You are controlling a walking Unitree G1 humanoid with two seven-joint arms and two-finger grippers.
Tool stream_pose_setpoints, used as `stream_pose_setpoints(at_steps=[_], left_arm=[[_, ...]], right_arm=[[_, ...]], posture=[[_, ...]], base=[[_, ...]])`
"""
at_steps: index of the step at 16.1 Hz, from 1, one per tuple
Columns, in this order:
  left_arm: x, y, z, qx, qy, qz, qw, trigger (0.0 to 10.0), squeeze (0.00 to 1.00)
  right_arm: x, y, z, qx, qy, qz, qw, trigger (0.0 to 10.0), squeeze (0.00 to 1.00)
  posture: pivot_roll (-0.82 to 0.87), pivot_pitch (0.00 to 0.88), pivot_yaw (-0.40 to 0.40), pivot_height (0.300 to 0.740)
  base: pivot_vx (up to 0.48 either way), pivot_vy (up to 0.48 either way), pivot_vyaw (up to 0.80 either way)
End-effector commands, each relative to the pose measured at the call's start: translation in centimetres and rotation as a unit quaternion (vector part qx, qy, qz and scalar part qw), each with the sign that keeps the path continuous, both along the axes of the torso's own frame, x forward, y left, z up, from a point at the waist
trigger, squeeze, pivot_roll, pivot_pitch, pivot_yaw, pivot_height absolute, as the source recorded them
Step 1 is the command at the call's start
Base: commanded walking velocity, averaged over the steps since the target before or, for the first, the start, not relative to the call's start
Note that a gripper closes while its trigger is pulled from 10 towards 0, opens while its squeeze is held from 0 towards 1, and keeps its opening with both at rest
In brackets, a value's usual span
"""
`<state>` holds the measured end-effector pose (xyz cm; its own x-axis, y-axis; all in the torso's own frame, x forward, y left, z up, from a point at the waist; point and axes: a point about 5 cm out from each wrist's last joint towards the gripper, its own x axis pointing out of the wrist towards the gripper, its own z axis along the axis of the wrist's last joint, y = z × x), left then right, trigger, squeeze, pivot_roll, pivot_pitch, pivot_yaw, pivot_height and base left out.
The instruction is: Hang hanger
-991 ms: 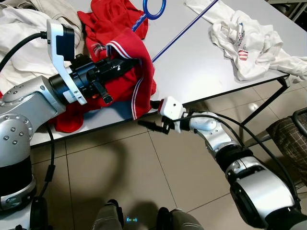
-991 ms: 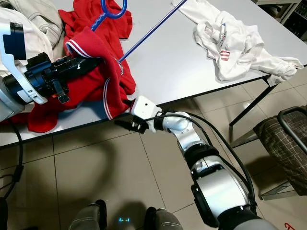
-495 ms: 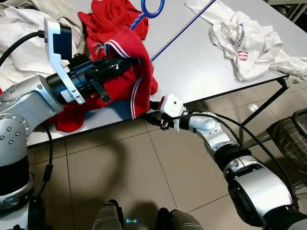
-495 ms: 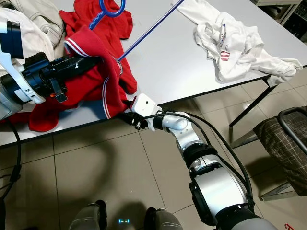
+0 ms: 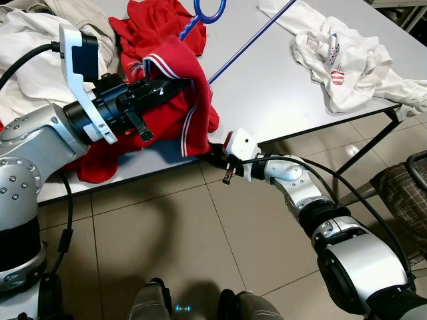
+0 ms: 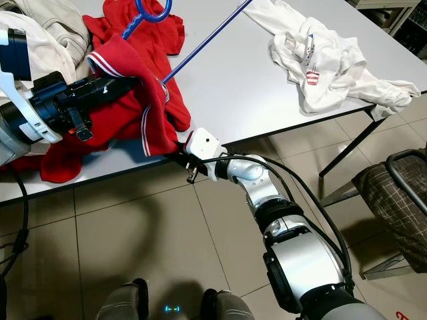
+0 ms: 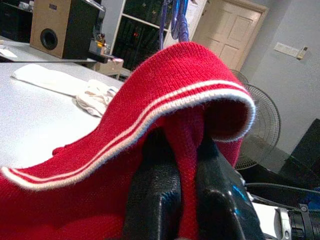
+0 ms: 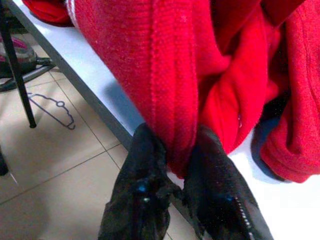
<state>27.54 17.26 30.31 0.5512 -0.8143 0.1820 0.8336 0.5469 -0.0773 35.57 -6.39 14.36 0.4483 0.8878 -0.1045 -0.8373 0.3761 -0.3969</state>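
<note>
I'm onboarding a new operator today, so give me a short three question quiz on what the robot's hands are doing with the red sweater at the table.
1. True or false: the left hand is shut on the red sweater.
2. Where does the right hand grip the sweater? A) at the hem hanging by the table edge B) at the collar C) nowhere
3. Fill in: the hanger above the table is ____ in colour.

Key: 1 true; 2 A; 3 blue
</note>
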Motion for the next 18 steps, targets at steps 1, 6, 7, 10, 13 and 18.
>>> stream_pose_setpoints(at_steps=[1,6,7,10,13,18], left_arm=[[-0.3,-0.5,0.8,0.003,-0.021,-0.013,1.0,0.0,0.0],[1.0,0.3,0.1,0.016,-0.025,0.058,0.998,0.0,0.0],[1.3,0.6,-0.4,0.029,-0.024,0.084,0.996,0.0,0.0],[1.2,1.3,-1.9,0.051,-0.017,0.108,0.993,0.0,0.0],[0.7,1.5,-2.2,0.05,-0.015,0.101,0.993,0.0,0.0],[-1.0,1.3,-3.6,0.054,-0.012,0.031,0.998,0.0,0.0]], right_arm=[[0.4,-0.5,0.3,0.003,0.004,-0.008,1.0,0.0,0.0],[0.5,-1.7,0.6,0.021,-0.006,-0.025,0.999,0.0,0.0],[0.6,-2.6,0.9,0.033,-0.017,-0.041,0.998,0.0,0.0],[0.2,-5.8,2.1,0.066,-0.067,-0.079,0.992,0.0,0.0],[-0.2,-7.6,2.8,0.073,-0.096,-0.102,0.987,0.0,0.0],[-1.8,-13.4,4.7,0.066,-0.153,-0.198,0.966,0.0,0.0]], posture=[[0.18,0.189,-0.118,0.74],[0.17,0.163,-0.117,0.74],[0.17,0.153,-0.118,0.74],[0.14,0.127,-0.108,0.74],[0.13,0.114,-0.103,0.74],[0.09,0.081,-0.07,0.74]], base=[[0.0,0.0,0.0],[0.0,0.0,0.0],[0.0,0.0,0.0],[0.0,0.0,0.0],[0.0,0.0,0.0],[0.0,0.0,0.0]])
